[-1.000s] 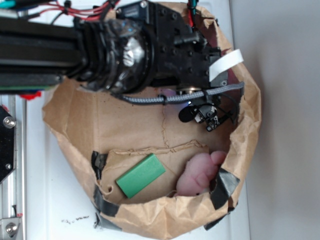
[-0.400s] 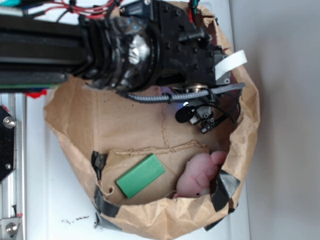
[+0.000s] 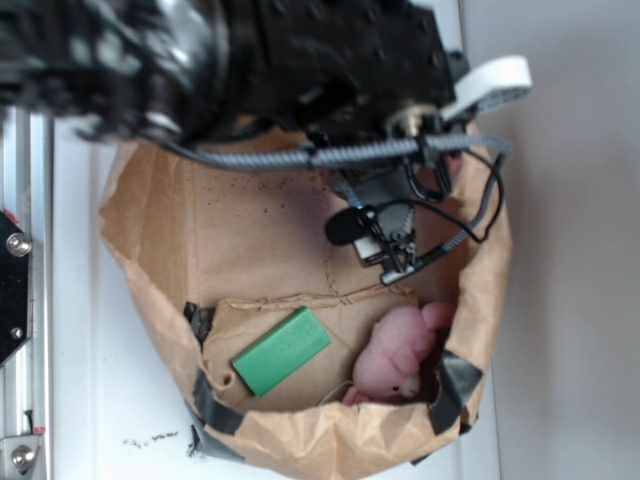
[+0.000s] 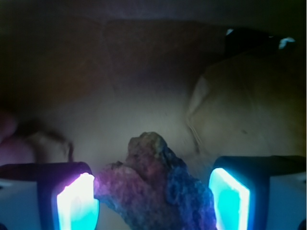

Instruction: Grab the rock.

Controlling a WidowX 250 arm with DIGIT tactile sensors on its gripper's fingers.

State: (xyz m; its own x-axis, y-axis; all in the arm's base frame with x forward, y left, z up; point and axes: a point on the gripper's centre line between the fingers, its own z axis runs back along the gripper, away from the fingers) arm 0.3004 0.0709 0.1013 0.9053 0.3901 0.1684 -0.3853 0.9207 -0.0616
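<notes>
Rock (image 4: 158, 184) is held above brown paper (image 3: 250, 240) between the fingers (image 4: 76, 203).

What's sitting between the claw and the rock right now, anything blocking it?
Nothing visible. In the wrist view the rock is held directly between the two lit fingers of the claw, with only bare brown paper around it.
</notes>
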